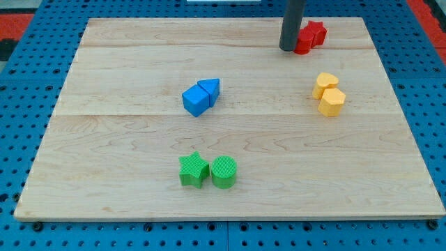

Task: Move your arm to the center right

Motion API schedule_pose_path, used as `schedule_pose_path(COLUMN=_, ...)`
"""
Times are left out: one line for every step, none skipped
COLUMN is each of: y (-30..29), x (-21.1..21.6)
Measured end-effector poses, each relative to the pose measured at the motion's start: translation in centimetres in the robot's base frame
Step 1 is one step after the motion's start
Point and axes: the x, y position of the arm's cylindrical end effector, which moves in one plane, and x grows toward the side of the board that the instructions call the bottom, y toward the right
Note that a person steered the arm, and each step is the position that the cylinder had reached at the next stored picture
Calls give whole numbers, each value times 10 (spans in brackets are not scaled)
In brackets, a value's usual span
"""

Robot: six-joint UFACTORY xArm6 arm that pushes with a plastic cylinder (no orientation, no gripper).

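Note:
My tip [287, 49] is the lower end of a dark rod that comes down from the view's top, right of the middle. It rests on the wooden board [125, 195] near its top edge. It stands just left of two red blocks, a red star [316, 33] and a red cylinder. The tip touches or nearly touches that red cylinder. The centre right of the board holds a yellow heart [324, 84] and a yellow hexagon [332, 102], well below and right of the tip.
A blue cube [196, 100] and a blue triangle [210, 89] sit together left of centre. A green star [193, 170] and a green cylinder [224, 171] sit side by side near the bottom. A blue perforated surface [14, 139] surrounds the board.

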Motion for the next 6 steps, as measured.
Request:
schedule_pose_path(y=0, x=0)
schedule_pose_path(y=0, x=-1)
schedule_pose_path(y=-6, x=3)
schedule_pose_path(y=9, x=25)
schedule_pose_path(y=53, x=64)
schedule_pose_path(y=134, x=53)
